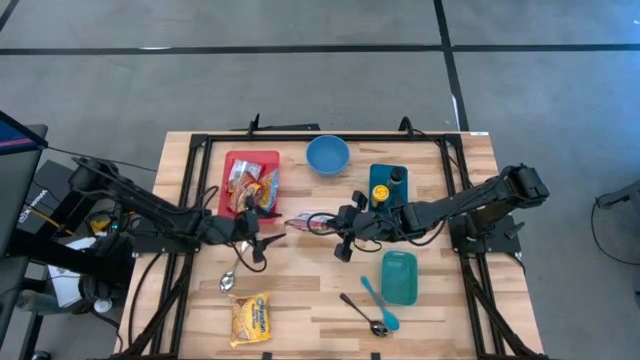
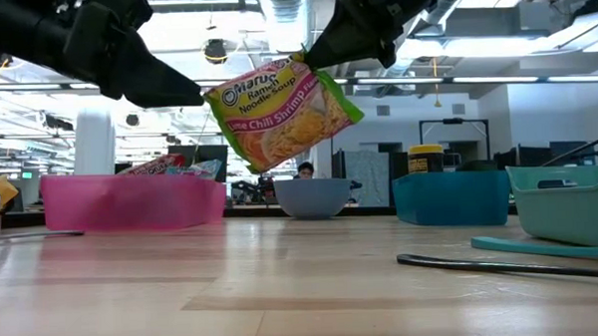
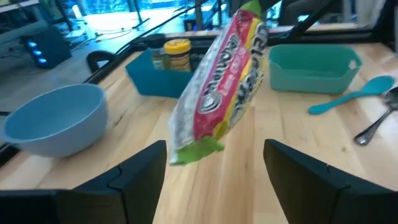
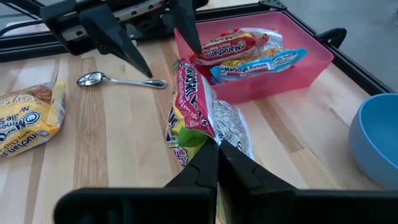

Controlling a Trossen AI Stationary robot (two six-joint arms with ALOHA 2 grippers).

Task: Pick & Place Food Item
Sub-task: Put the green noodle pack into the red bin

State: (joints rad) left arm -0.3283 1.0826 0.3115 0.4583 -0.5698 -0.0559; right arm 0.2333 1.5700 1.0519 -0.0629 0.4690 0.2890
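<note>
Counter (image 1: 300, 290): wooden, carries all below.
Pink bin (image 1: 232, 170): landmark, holds ramen packets.
Blue bowl (image 1: 327, 155): beside pink bin.
Ramen packet (image 2: 280, 111): lime chili shrimp, hanging in air just off pink bin (clear of counter).
Right pincer (image 4: 213, 146): pressed together, pinching ramen packet corner.
Left pincer (image 3: 214, 168): spread, 2 fingers either side of ramen packet, not touching, near pink bin.

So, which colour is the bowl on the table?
The bowl is light blue; the left wrist view shows it best.
</note>
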